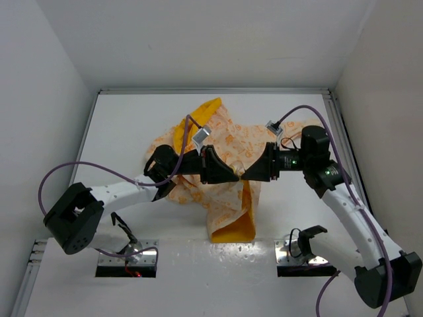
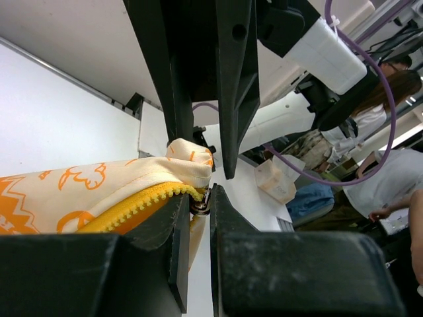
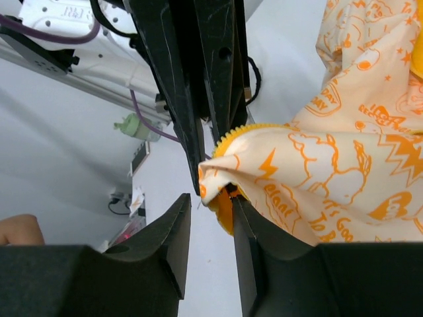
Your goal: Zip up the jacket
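Note:
The cream, orange-printed jacket (image 1: 231,142) lies bunched mid-table, its yellow lining (image 1: 234,228) showing toward the near edge. Both grippers meet tip to tip over its middle. My left gripper (image 1: 232,174) is shut on the small metal zipper slider (image 2: 200,203) at the end of the yellow zipper teeth (image 2: 142,205). In the right wrist view my right gripper (image 3: 211,201) stands open. A folded corner of the jacket (image 3: 330,165) rests against its right finger, with a bare gap to the left one. The left arm's fingers (image 3: 178,79) stand just beyond that corner.
White walls close in the table (image 1: 132,132) at the left, back and right. Purple cables loop from both arms over the table. Two metal-plated slots (image 1: 127,257) (image 1: 301,254) sit at the near edge beside the arm bases.

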### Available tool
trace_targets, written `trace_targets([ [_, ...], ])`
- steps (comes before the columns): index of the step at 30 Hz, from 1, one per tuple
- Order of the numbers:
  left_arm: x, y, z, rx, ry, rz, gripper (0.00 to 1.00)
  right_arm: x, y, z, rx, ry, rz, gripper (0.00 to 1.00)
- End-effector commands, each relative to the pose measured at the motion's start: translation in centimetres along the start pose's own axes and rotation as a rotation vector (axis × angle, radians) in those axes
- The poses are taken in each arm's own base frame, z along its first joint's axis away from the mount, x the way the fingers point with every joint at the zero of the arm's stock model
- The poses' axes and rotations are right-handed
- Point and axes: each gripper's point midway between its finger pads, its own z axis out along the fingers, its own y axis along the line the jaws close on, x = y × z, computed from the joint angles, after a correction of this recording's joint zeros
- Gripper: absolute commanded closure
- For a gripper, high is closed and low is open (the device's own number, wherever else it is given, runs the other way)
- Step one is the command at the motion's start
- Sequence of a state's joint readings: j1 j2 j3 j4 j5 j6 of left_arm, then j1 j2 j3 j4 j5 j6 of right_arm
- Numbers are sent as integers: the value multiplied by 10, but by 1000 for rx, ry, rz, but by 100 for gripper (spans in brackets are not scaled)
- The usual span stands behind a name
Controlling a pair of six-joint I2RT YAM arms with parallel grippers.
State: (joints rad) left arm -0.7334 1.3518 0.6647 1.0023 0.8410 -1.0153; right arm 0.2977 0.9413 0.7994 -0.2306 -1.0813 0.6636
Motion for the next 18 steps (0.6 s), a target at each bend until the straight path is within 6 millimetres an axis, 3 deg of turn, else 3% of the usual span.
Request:
trace_targets([
  [1, -30, -21, 6, 55, -70, 72, 100, 11, -4, 0, 10, 20, -25, 68],
  [11, -35, -19, 8, 42, -93, 31, 100, 23, -6, 6, 25, 61, -73, 69],
  [18, -35, -19, 8, 42, -93, 31, 100, 13, -17, 11, 70, 23, -79, 70],
])
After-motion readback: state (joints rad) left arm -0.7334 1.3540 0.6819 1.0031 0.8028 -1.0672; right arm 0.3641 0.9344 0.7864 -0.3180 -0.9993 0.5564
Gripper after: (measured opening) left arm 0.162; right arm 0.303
